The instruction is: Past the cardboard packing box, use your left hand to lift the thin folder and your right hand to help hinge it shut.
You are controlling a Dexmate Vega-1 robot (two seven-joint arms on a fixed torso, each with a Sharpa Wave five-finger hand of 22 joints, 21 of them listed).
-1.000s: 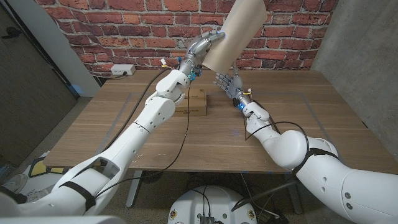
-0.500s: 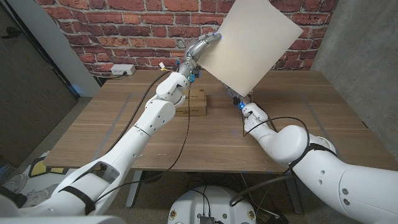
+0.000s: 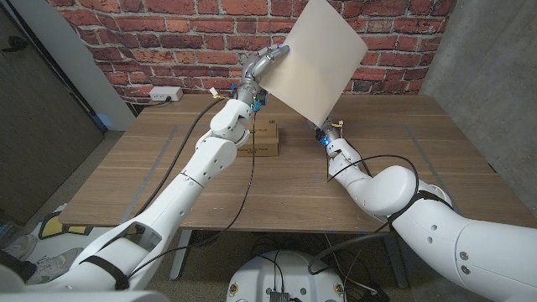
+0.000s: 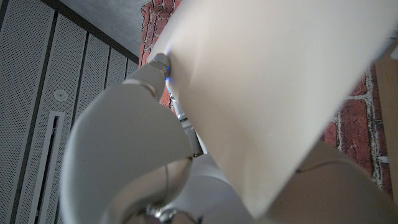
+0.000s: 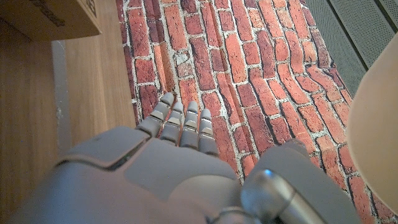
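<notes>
I am holding the folder [image 3: 317, 57] up in the air past the cardboard box [image 3: 262, 138], in front of the brick wall [image 3: 151, 33], and it is hanging tilted, its long axis sloping from the upper corner down toward my right arm. My left hand [image 3: 262, 65] is gripping it at the edge facing that hand, with the sheet spreading away from the hand toward the right. My right hand [image 5: 180, 127] is waiting just under the folder's low corner, nearer to that free edge than the left; in the right wrist view its fingers are stretched out, grasping nothing, with the folder off to one side of them. Compared with half a second ago, the folder is showing a narrower face and its low corner has drawn back toward the box, while the left hand is keeping its grip.
</notes>
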